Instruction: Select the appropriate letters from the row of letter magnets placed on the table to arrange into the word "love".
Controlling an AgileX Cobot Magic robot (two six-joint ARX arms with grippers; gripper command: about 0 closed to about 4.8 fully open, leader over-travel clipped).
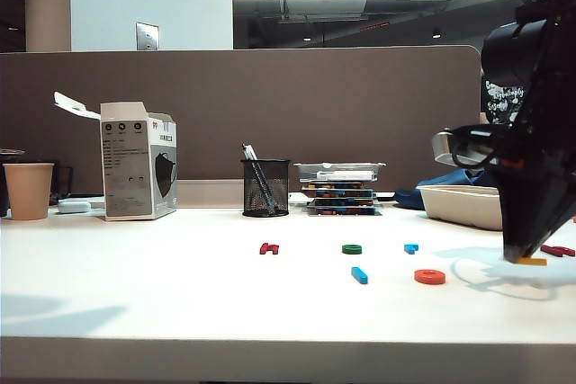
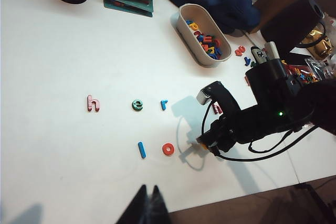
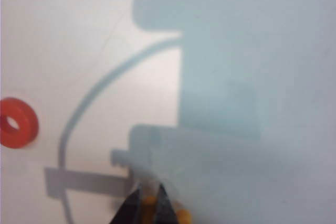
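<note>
On the white table (image 1: 180, 294) lie a dark red h (image 1: 268, 247), a green e (image 1: 352, 248) and a short blue r (image 1: 410, 247) in a row. In front of them lie the blue bar l (image 1: 359, 274) and the orange ring o (image 1: 429, 276). My right gripper (image 1: 517, 258) hangs just above the table to the right of the ring, shut on a yellow piece (image 1: 531, 261). In the right wrist view the yellow piece (image 3: 148, 201) sits between the tips of the right gripper (image 3: 148, 192), with the ring (image 3: 18, 123) off to the side. My left gripper (image 2: 148, 188) is shut and empty, high above the table's near edge.
A cream bin (image 2: 185, 22) of spare letters stands behind the right arm, with red letters (image 1: 558, 250) beside it. A black mesh pen cup (image 1: 265, 188), a stack of trays (image 1: 340, 188), a white box (image 1: 139, 161) and a paper cup (image 1: 29, 190) line the brown partition.
</note>
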